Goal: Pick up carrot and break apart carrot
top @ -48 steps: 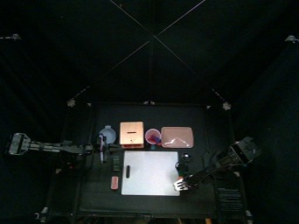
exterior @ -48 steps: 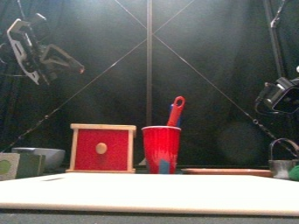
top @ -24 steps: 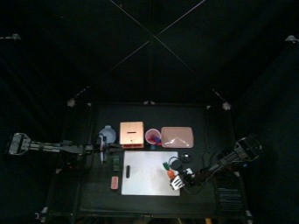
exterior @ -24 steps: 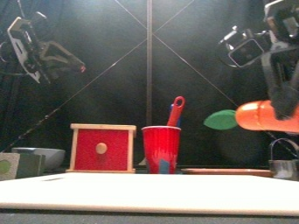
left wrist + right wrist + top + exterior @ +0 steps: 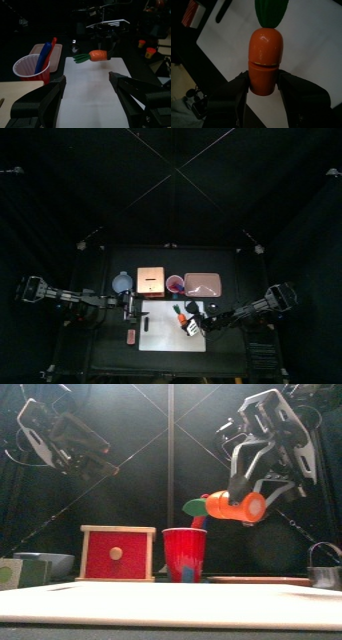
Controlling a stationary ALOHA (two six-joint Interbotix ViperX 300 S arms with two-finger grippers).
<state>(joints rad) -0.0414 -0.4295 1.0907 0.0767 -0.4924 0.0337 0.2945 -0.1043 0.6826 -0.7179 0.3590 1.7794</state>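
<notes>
The carrot [image 5: 235, 506] is bright orange with a green leaf top [image 5: 195, 506] and hangs in the air above the white board [image 5: 160, 606]. My right gripper [image 5: 266, 86] is shut on its thick orange end, with the green top pointing away from the wrist. A seam runs around the carrot [image 5: 266, 52] at its middle. In the left wrist view the carrot [image 5: 98, 55] floats ahead of my left gripper [image 5: 90, 97], which is open wide and apart from it. From above, the left gripper [image 5: 138, 313] is at the board's left edge and the right gripper [image 5: 198, 325] is over its right half.
A red cup [image 5: 185, 554] holding red and blue utensils stands behind the board, next to a red box [image 5: 116, 552]. A pink tray [image 5: 203, 283] lies at the back right and a bowl [image 5: 123, 281] at the back left. A small reddish block [image 5: 131, 336] lies left of the board.
The right gripper has raised the carrot and carried it left over the board. The left arm has swung in toward the board, and its gripper has opened wide.
</notes>
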